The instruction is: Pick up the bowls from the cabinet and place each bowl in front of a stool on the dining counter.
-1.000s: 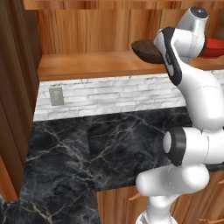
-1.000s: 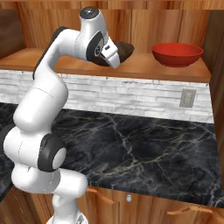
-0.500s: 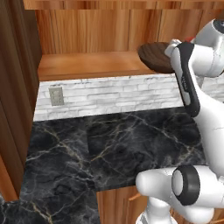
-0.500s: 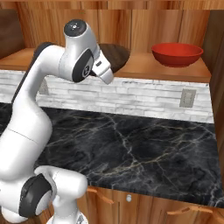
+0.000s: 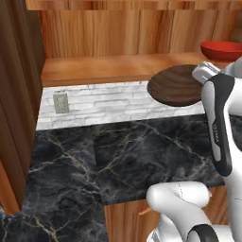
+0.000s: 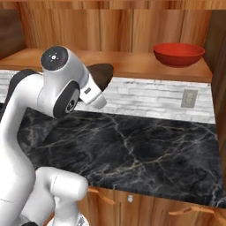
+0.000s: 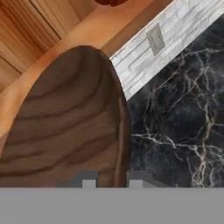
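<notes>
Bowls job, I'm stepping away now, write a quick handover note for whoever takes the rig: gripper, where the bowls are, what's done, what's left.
Gripper: shut on the brown bowl's rim, the two fingertips pinching its edge in the hand view.
Brown bowl: held in the air off the cabinet shelf, in front of its edge, above the black wall counter.
Red bowl: sitting on the shelf, at its right end in the right base view.
Done: first bowl picked.
Left: carry the brown bowl to the dining counter and set it before a stool, then fetch and place the red one.

Two bowls: one wooden bowl (image 5: 177,85), one red bowl (image 6: 178,54); one wall outlet (image 6: 189,98).
</notes>
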{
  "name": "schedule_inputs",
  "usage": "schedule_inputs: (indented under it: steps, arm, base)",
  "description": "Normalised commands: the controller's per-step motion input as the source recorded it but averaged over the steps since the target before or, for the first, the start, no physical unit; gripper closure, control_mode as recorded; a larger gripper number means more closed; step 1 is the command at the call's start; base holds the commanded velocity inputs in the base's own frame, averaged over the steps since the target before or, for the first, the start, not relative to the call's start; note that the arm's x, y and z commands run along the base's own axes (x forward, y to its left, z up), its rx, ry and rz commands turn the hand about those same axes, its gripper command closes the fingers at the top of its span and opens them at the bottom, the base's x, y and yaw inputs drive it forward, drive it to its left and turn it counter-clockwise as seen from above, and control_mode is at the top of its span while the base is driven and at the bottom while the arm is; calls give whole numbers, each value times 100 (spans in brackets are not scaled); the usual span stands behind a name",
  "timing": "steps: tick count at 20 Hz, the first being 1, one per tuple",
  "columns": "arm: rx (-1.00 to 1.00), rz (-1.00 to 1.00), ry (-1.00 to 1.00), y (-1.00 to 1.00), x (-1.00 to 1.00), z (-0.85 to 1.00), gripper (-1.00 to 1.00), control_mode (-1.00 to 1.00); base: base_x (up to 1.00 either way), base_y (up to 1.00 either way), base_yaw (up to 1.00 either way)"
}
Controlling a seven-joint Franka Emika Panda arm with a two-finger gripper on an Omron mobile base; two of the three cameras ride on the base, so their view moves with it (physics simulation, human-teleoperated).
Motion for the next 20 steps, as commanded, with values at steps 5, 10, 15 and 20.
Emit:
schedule_inputs:
  steps: [5, 10, 15, 20]
  arm:
    - [0, 0, 0, 0, 0, 0, 100, 100]
    - [0, 0, 0, 0, 0, 0, 100, 100]
    - [0, 0, 0, 0, 0, 0, 100, 100]
    - [0, 0, 0, 0, 0, 0, 100, 100]
  base:
    - [-100, -38, -12]
    - [-93, -47, -27]
    - [-87, -30, -37]
    - [-86, -43, -44]
